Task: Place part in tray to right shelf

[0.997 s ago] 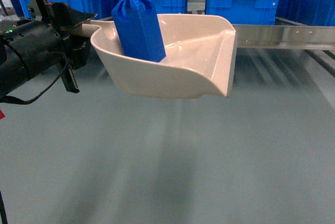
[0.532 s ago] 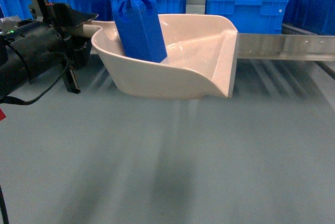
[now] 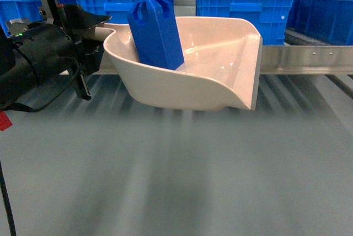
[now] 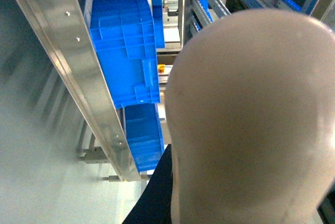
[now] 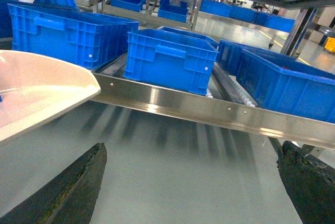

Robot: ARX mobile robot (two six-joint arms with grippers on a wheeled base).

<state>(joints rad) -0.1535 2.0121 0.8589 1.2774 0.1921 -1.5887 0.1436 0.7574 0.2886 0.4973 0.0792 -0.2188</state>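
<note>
Honestly, the blue part leans loose in the tray; a jolt could tip it out. Left gripper clamps the handle; right gripper gapes, empty.

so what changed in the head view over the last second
The tray, gripped at its handle by the left gripper, has slid right and slightly down in the view, and the steel rail and blue crates sit lower and nearer. The part stays leaning inside the tray.

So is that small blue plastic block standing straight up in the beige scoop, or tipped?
Tipped. The small blue plastic block leans left, its base on the beige scoop's floor.
</note>
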